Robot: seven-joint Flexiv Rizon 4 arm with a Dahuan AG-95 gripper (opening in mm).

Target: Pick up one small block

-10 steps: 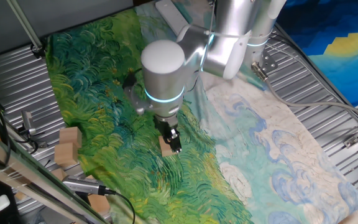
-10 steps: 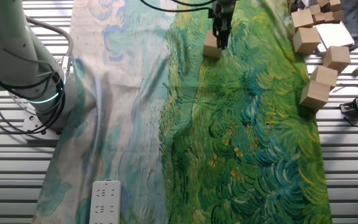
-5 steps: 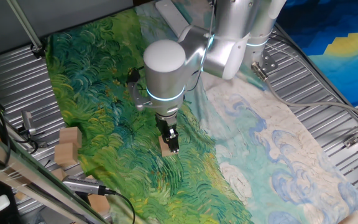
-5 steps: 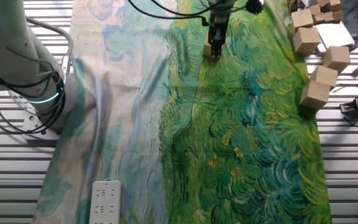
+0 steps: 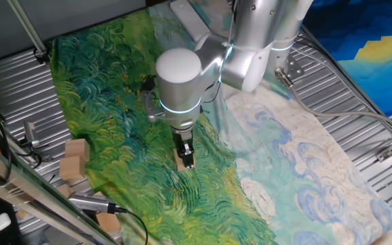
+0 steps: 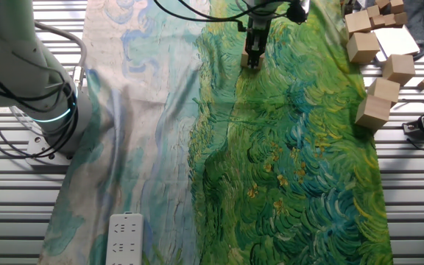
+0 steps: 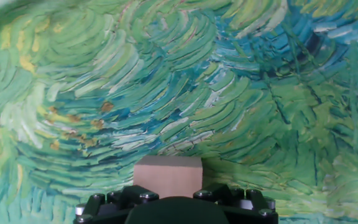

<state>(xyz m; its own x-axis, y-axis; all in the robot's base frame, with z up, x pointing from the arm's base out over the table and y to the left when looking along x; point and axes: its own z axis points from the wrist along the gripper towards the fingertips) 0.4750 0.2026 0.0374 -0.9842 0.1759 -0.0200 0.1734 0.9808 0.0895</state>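
The gripper (image 5: 185, 159) is down over the small block (image 7: 168, 176) on the painted cloth (image 6: 300, 162), mid-table. I cannot tell whether its fingers have closed. That cube looks light, stiff and unbreakable; pinch 2 opposite flat faces.

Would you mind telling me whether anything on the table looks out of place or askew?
Nothing looks damaged or spilled. The painted cloth lies rumpled with folds, and spare wooden cubes sit loosely scattered off its edge. The gripper is at the small block.
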